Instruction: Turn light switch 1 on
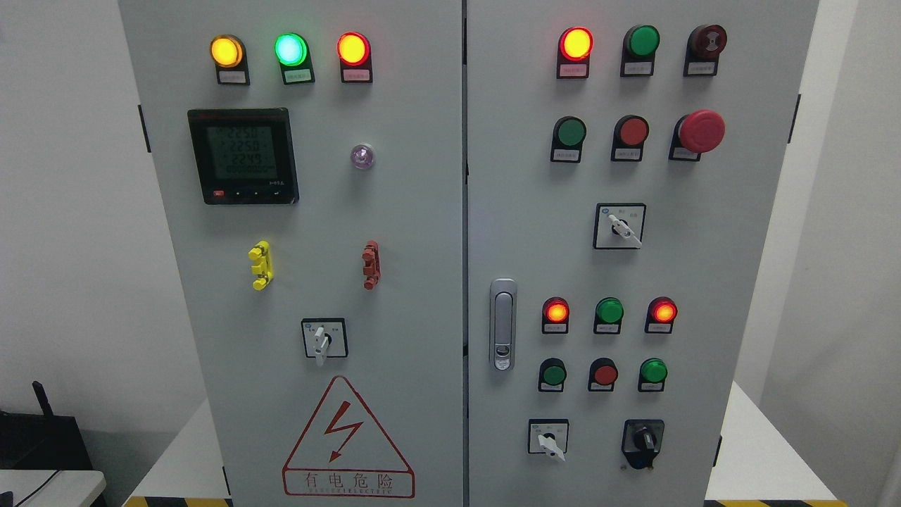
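A grey two-door electrical cabinet (422, 211) fills the head view. Its left door carries lit yellow (227, 51), green (291, 49) and red (353, 48) lamps, a digital meter (243, 155) and a white-handled rotary switch (323, 339). The right door has more white-handled rotary switches (620, 227) (549, 439), a black knob switch (643, 441), lit red lamps (576, 44) and rows of green and red push buttons (569, 132). I cannot tell which control is switch 1. Neither hand shows.
A red mushroom stop button (700, 131) juts out at the upper right. A metal door latch (502, 324) sits at the right door's left edge. Yellow (261, 265) and red (370, 264) clips stick out of the left door. A white table (767, 458) bears the cabinet.
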Available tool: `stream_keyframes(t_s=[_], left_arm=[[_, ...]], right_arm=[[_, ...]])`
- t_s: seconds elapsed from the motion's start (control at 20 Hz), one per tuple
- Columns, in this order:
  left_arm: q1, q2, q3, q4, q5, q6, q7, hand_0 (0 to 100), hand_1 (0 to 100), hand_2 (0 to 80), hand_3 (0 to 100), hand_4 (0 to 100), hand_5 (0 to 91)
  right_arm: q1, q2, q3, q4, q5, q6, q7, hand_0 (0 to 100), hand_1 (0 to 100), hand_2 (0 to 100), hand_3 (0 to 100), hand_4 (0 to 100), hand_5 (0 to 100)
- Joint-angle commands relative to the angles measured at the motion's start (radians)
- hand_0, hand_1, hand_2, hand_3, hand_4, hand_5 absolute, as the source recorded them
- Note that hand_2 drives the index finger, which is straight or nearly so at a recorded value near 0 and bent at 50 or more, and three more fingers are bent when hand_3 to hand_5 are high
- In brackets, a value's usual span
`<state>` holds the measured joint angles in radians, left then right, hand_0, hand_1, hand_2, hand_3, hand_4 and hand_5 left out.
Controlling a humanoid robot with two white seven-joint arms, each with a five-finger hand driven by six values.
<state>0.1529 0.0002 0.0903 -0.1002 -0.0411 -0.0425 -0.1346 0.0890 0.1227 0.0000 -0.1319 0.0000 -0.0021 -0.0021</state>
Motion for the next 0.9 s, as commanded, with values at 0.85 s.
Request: stream_keyframes(t_s=[0.85], left_arm=[[0.054, 0.047, 0.029, -0.231, -0.026, 0.047, 0.007, 36, 0, 0.0, 0, 0, 0.0]], right_arm=[[0.0, 0.0, 0.02, 0.0, -0.026, 0.001, 0.001, 12, 39, 0, 0, 0, 0]])
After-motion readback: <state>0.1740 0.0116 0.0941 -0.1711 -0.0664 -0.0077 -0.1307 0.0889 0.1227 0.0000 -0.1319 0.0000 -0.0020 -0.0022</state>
